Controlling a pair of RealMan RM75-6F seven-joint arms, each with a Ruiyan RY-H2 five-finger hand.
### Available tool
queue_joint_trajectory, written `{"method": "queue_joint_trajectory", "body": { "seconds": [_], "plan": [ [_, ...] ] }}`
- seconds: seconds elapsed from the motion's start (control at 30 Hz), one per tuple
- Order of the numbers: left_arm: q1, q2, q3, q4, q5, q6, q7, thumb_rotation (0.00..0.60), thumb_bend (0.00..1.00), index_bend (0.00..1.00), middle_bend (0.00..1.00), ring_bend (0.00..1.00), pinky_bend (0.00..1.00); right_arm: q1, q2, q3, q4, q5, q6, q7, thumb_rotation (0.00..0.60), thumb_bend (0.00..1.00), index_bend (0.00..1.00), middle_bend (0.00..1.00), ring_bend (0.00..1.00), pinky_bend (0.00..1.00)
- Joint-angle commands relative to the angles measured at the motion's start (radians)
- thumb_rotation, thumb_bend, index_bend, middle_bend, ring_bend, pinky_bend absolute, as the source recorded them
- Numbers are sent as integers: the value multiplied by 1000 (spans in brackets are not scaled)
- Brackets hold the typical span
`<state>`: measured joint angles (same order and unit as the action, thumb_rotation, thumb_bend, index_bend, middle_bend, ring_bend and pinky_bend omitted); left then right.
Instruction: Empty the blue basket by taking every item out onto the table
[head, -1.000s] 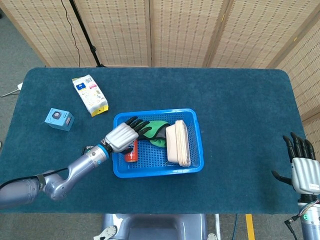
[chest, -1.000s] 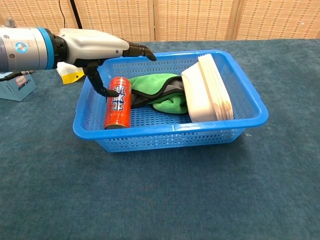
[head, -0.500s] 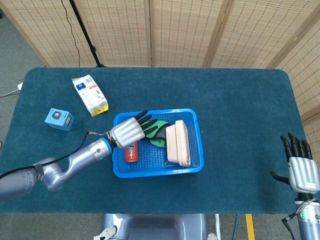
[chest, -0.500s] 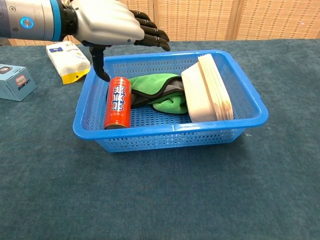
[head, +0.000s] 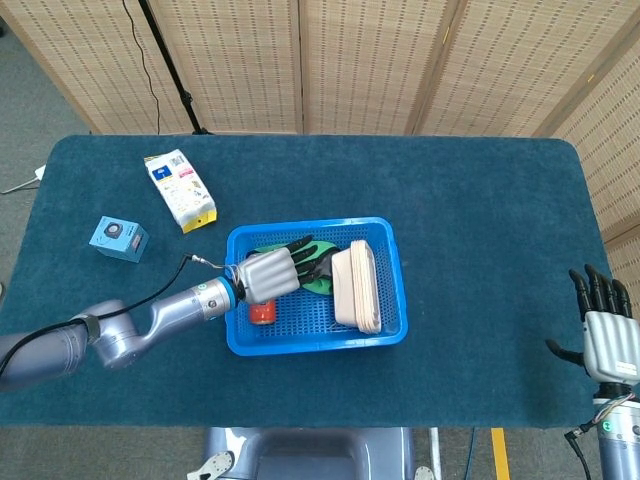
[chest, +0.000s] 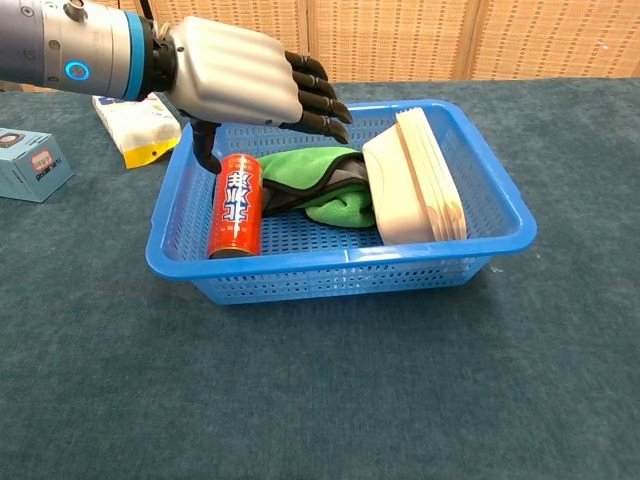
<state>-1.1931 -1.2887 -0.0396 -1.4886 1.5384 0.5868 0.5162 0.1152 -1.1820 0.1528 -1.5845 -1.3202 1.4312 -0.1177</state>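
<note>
The blue basket (head: 385, 338) (chest: 500, 215) sits mid-table. Inside lie a red can (chest: 236, 205) (head: 262, 312) at the left, a green cloth (chest: 325, 190) (head: 321, 280) in the middle and a cream stack of flat trays (chest: 415, 180) (head: 358, 285) on edge at the right. My left hand (chest: 240, 85) (head: 272, 270) hovers open over the can and cloth, palm down, fingers stretched toward the cloth, holding nothing. My right hand (head: 605, 335) stands open at the table's right front edge, far from the basket.
On the table left of the basket lie a white and yellow packet (head: 180, 190) (chest: 135, 125) and a small blue box (head: 118, 238) (chest: 30, 165). Folding screens stand behind the table.
My left hand has risen off the red can and shifted right, further over the basket toward the green cloth. The can stays lying in the basket. The right hand barely moved.
</note>
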Motion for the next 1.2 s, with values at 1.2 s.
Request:
{"method": "queue_joint_trajectory", "body": {
  "seconds": [1.2],
  "plan": [
    [-49,-159,190,350,309,80,-288,600,0,0,0,0,0,6,0,23,12,50,-16,11,600,0,0,0,0,0]
  ]
}}
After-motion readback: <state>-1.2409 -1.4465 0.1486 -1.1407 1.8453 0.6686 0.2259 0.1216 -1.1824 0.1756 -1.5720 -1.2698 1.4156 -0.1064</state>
